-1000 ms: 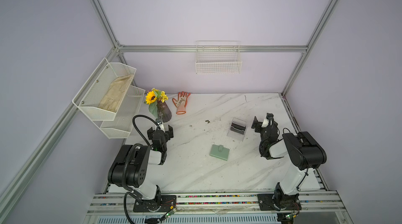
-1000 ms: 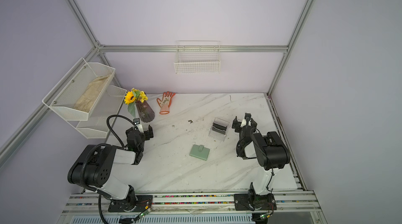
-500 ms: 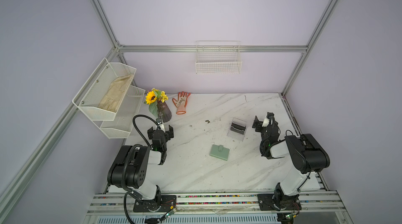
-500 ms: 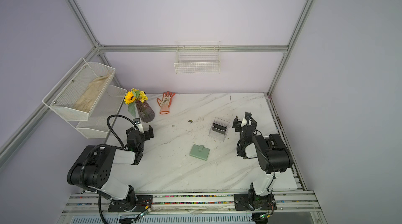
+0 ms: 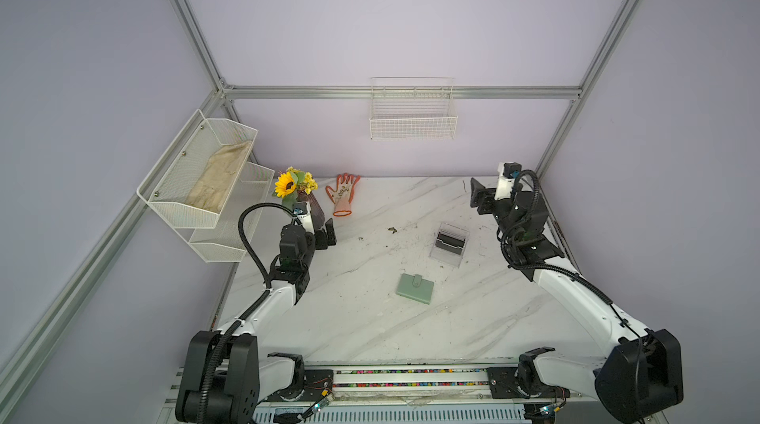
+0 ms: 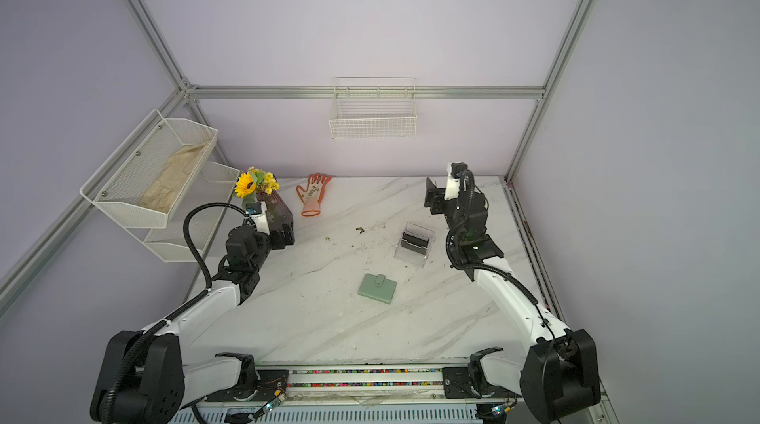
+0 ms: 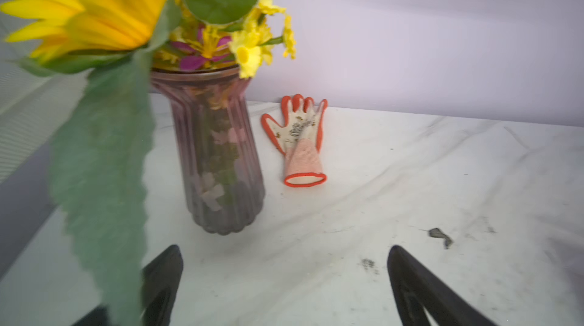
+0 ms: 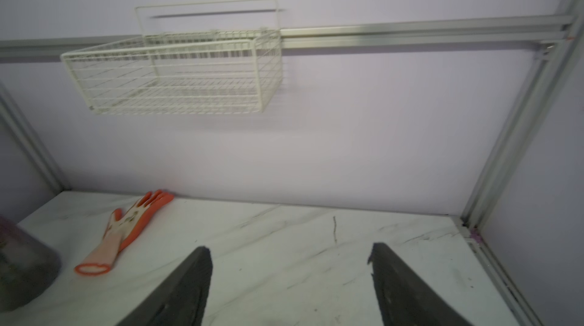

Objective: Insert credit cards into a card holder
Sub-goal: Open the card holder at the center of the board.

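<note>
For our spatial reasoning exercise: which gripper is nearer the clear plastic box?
Right. The right gripper is open just beyond the clear plastic box, toward the back wall; the left gripper, also open, sits across the table by the vase.

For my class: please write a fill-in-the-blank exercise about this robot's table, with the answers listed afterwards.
1. The green card holder lies flat on the table with its cover ____.
2. The dark cards stand inside the clear ____.
3. The left gripper and right gripper both have their fingers ____, holding nothing.
4. The orange glove lies next to the ____ of flowers.

Answers: closed; box; open; vase.
</note>
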`<state>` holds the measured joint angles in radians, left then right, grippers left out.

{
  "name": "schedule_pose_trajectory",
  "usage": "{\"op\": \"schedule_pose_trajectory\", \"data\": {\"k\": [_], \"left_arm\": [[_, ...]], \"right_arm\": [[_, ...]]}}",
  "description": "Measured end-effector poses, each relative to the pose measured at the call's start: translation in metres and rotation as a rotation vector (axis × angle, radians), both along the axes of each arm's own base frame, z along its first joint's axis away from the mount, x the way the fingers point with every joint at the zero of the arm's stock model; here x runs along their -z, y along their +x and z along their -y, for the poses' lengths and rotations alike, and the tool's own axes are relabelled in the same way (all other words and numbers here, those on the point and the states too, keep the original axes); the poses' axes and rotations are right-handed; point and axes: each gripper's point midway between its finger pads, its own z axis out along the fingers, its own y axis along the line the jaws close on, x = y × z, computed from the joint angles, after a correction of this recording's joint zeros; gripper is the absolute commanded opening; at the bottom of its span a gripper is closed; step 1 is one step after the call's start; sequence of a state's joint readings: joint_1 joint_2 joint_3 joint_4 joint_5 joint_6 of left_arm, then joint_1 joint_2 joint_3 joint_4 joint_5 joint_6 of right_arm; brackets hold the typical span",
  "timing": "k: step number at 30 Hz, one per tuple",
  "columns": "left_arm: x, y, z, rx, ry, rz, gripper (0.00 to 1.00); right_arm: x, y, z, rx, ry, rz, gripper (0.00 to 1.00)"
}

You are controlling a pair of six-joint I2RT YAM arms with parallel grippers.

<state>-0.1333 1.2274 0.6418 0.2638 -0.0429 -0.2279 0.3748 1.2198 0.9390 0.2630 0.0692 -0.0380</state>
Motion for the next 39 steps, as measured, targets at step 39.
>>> {"op": "schedule_pose_trajectory", "data": {"k": [39], "left_arm": [[0.151, -0.148, 0.208, 0.495, -0.136, -0.652, 0.85]], "right_arm": [[0.263, -0.153, -0.120, -0.302, -0.170, -0.828, 0.50]]}}
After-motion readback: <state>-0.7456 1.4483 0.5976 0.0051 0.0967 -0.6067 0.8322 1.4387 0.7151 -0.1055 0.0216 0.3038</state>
